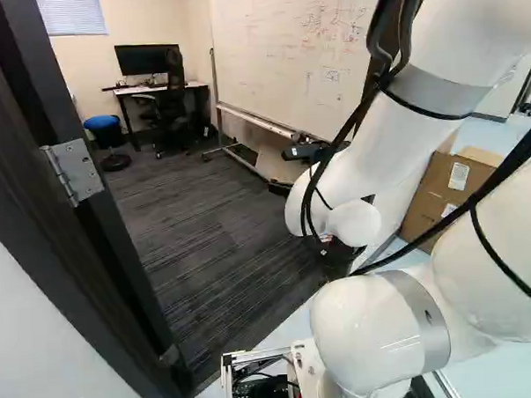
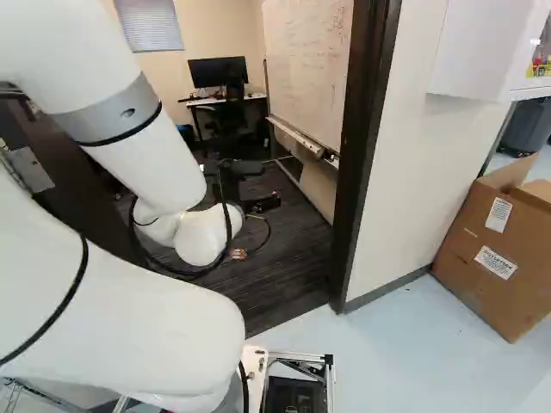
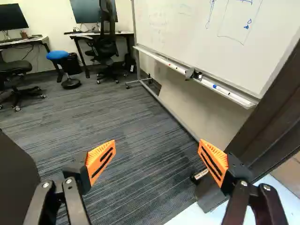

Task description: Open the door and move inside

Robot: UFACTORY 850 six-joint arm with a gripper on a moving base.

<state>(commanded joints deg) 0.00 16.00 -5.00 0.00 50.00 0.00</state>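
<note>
Nearest the camera: my arm (image 1: 368, 331), white, filling the right of the left base view and the left of the right base view.

Item: my gripper (image 2: 267, 186), at the doorway. Fingers spread wide, orange pads (image 3: 100, 164) well apart, nothing between them.

Item: door (image 1: 106, 232), dark, standing open at the left of the left base view; its hinge (image 1: 81, 168), metal, shows at upper left on the edge.

Item: door frame (image 2: 368, 138), dark, upright, upper middle of the right base view; in the wrist view, just beside one finger. Beside the opposite finger, a dark surface; whether door or frame, I cannot tell.

Item: carpet (image 1: 192, 229), dark, striped, beyond the doorway; in the wrist view, under and ahead of my gripper.

Item: whiteboard (image 1: 280, 31), written on, upper middle of the left base view, markers (image 3: 220, 89) on its tray.

Item: desk (image 1: 137, 89), upper left of that view, bearing a monitor (image 1: 143, 59); chair (image 1: 174, 88) at it, stool (image 1: 102, 121) with blue seat beside.

Item: blind (image 2: 148, 24), top of the right base view.

Item: carton (image 2: 491, 249), brown, flaps up, right of the right base view.

Item: cabinet (image 2: 478, 52), white, upper right above it.
</note>
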